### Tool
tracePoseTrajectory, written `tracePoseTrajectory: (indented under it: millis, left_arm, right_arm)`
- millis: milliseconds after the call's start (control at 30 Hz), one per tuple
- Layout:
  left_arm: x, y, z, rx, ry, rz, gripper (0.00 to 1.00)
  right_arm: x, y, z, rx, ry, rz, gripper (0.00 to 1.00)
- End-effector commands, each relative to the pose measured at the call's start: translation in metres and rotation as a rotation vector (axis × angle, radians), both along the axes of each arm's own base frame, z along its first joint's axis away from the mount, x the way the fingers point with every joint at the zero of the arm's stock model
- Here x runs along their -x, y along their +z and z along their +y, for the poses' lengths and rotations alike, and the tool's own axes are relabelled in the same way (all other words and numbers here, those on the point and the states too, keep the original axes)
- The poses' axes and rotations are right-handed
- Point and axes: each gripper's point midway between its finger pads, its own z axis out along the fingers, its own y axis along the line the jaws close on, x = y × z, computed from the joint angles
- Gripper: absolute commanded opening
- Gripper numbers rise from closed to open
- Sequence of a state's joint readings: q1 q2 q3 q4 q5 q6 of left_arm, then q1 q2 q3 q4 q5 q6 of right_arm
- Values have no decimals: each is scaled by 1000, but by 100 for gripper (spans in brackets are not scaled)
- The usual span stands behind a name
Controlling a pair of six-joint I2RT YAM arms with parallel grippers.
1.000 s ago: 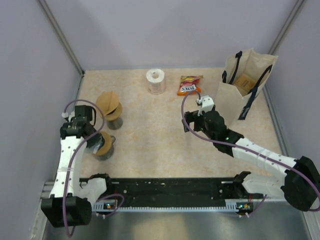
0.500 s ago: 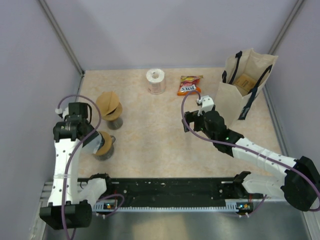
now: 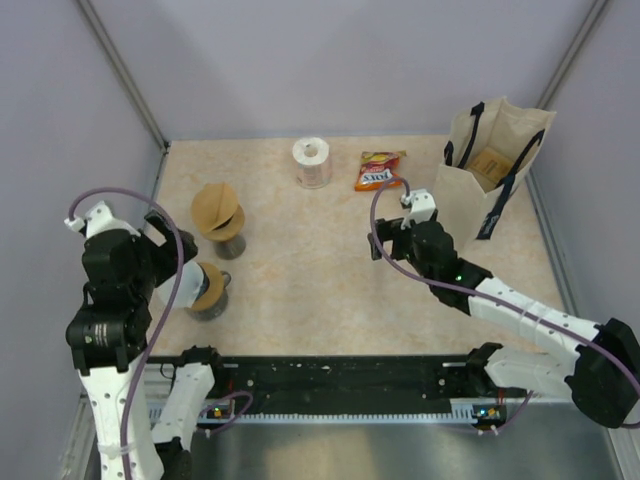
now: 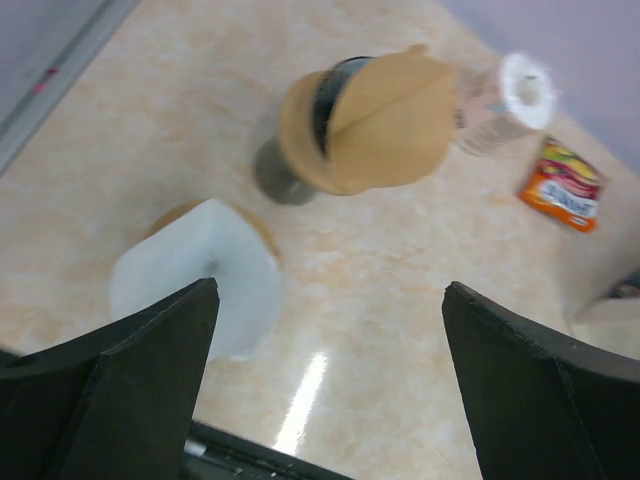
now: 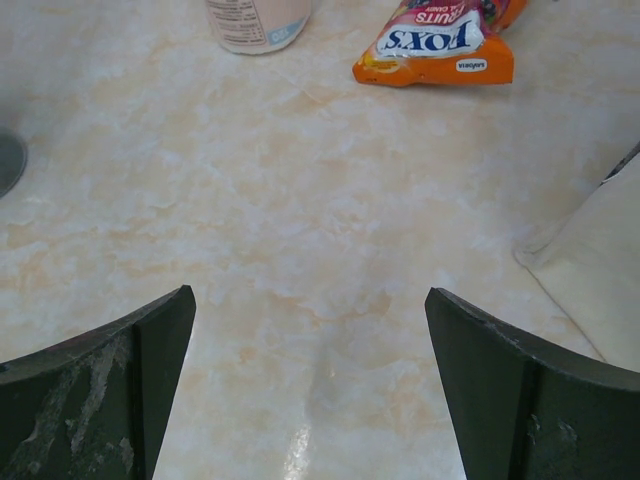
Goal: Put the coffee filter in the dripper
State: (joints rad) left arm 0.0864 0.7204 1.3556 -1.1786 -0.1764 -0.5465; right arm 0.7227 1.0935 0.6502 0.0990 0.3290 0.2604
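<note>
1. The coffee filter [image 3: 211,284] rests at the mouth of the dripper [image 3: 203,306], lower left of the top view, beside the left arm.
2. Left fingers [image 4: 130,390] and right fingers [image 5: 100,390] both stand apart, holding nothing.
3. Thin white paper: likely light, floppy, easily creased; pinch its rim gently if it needs seating.

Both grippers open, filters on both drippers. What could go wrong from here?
1. The far filter sits tilted and hangs past the rim of the far dripper, so it looks unseated and may slide off.
2. The open left gripper hangs well above the near dripper. The arm or its purple cable might knock it over on a move back down.
</note>
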Motion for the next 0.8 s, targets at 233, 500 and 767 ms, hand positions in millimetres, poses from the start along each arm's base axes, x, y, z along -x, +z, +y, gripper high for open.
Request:
tracePoseTrajectory:
  millis: [233,500,767]
  left_arm:
    - [-85,41,-94,247,-510,-297,99]
    - [-104,7,-142,145,-583,-219,99]
    - [-105,7,-133,107,-539,-240,99]
  right_arm:
    - [2,78,-28,-130,-106,-163,99]
    - [16,89,-40,-153,-97,-215,99]
    - [29,89,-45,-203,-75,-252,99]
